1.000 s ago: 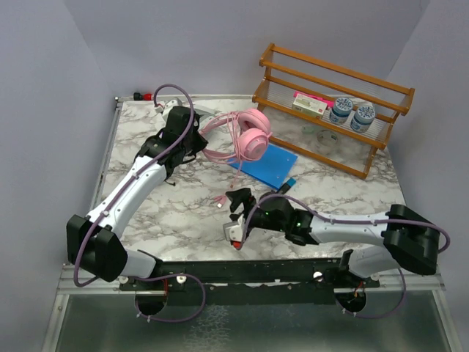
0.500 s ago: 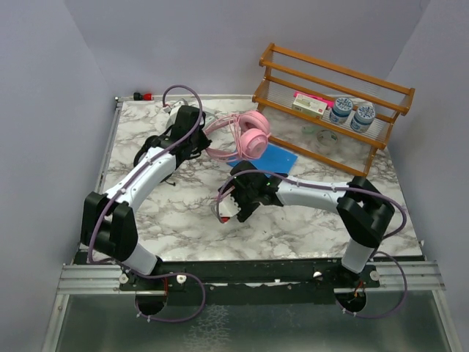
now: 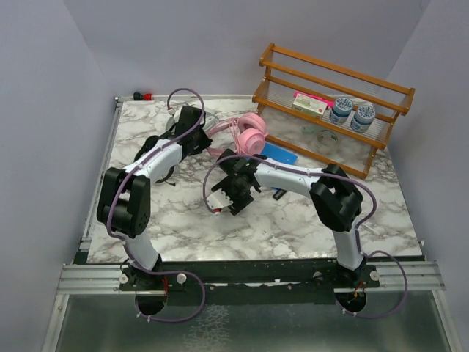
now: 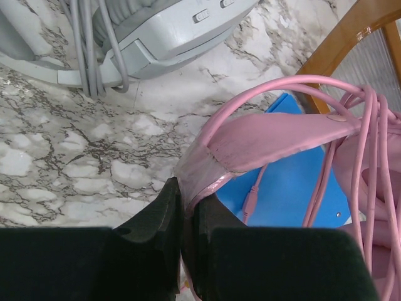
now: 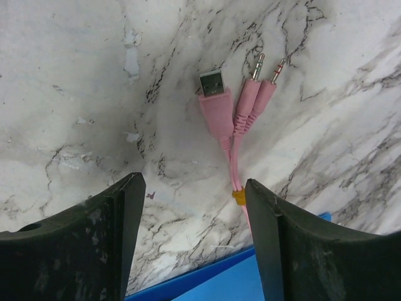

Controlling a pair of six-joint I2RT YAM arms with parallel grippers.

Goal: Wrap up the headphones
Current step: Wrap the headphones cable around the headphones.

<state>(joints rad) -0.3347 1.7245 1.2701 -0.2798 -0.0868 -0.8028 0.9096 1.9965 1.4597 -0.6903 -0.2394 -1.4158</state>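
Note:
The pink headphones (image 3: 253, 132) are held up above the back of the marble table, their cable looped over the headband (image 4: 282, 135). My left gripper (image 4: 187, 194) is shut on the headband's end, also seen from above (image 3: 207, 144). The pink cable's loose end (image 5: 235, 103), a USB plug and two jacks, rests flat on the marble. My right gripper (image 5: 194, 185) hovers open over it, the cable passing just inside its right finger (image 5: 276, 244); from above it sits mid-table (image 3: 229, 199). The grey-white headphones (image 4: 156, 31) with a wound grey cable lie just beyond the left gripper.
A blue pad (image 3: 282, 155) lies under and beside the pink headphones. A wooden rack (image 3: 330, 99) at the back right holds two jars (image 3: 352, 112) and a small box. A red-tipped item (image 3: 143, 95) sits at the back left corner.
The right arm has turned and come down over the cable's plug end, and its jaws have narrowed somewhat. The left arm stays gripping the headband, which has shifted slightly.

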